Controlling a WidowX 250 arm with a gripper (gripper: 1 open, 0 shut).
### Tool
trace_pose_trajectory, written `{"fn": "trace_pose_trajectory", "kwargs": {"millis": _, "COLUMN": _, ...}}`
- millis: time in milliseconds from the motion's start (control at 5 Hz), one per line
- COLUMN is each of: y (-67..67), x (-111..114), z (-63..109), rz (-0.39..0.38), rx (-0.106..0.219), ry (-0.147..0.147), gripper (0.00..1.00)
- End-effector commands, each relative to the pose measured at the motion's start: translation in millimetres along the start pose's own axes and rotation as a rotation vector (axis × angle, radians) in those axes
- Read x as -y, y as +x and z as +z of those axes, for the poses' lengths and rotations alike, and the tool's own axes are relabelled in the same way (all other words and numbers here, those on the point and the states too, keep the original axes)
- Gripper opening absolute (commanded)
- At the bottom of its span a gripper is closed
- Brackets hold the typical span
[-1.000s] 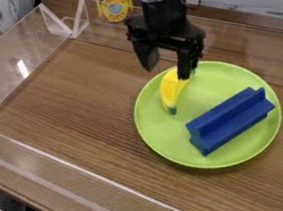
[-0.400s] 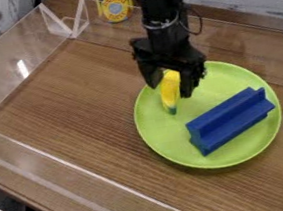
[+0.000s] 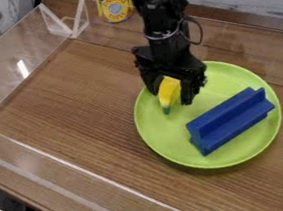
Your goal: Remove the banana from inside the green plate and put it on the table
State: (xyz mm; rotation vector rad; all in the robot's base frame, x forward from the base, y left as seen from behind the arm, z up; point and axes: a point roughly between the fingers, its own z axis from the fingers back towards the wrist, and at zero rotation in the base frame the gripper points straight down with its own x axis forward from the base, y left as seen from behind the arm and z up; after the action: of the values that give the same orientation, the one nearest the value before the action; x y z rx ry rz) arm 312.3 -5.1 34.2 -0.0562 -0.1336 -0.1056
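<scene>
Camera view: the banana (image 3: 168, 93) lies at the left edge of the plate (image 3: 162, 135), the gripper (image 3: 171, 90) straddles it with jaws open, so gripping, lifting and placing on the table (image 3: 63, 100) remain undone.

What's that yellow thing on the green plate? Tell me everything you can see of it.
It is a small toy banana, yellow with a greenish lower tip, smooth like plastic. It lies on the left part of the green plate, apart from the blue block lying on the plate too. The black gripper points down over it with open jaws either side of its upper end, hiding that part. Whether the fingers touch it cannot be told; it does not look lifted.
</scene>
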Motion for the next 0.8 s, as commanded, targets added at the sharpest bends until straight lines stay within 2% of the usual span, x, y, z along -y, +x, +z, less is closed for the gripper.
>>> {"fn": "trace_pose_trajectory", "kwargs": {"millis": 0, "y": 5.2, "x": -2, "z": 7.0, "rz": -0.007, "rx": 0.034, "ry": 0.0, "gripper": 0.0}}
{"fn": "trace_pose_trajectory", "kwargs": {"millis": 200, "y": 4.3, "x": -1, "z": 10.7, "rz": -0.014, "rx": 0.017, "ry": 0.0, "gripper": 0.0}}
{"fn": "trace_pose_trajectory", "kwargs": {"millis": 600, "y": 3.4, "x": -3, "z": 29.5, "rz": -0.023, "rx": -0.023, "ry": 0.003, "gripper": 0.0}}
